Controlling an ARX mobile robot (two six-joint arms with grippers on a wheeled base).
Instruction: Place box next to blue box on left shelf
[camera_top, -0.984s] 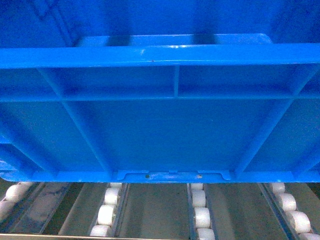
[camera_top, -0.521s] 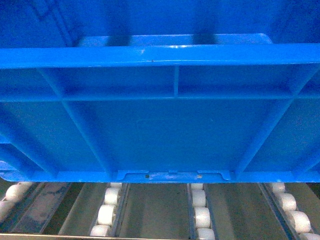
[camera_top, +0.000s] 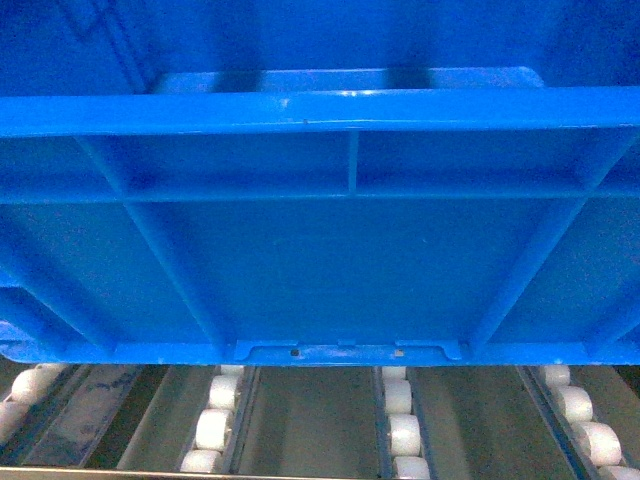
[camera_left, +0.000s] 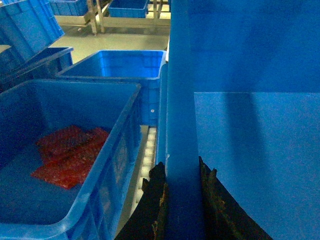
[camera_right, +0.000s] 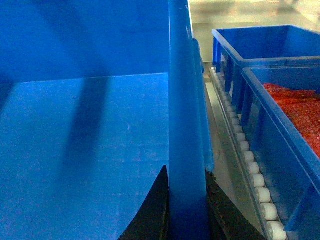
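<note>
Large bright-blue open-top plastic crate (camera_top: 330, 270) gripped at both side walls, sitting over the roller shelf.

Head view filled by ribbed near wall and thick rim of crate, small two-hole tab at bottom edge centre; rows of small white rollers in metal rails of the flow-rack shelf (camera_top: 398, 425) visible just below. Left end effector (camera_left: 181, 192) closed on left wall, one dark finger each side of rim. Right end effector (camera_right: 186, 200) clamped likewise on right wall. Just beside on left, blue plastic crate holding red packets (camera_left: 65, 160), another blue crate (camera_left: 125, 67) behind it. On right, blue crate with red contents (camera_right: 295, 120) on the same rollers, narrow gap between.
</note>
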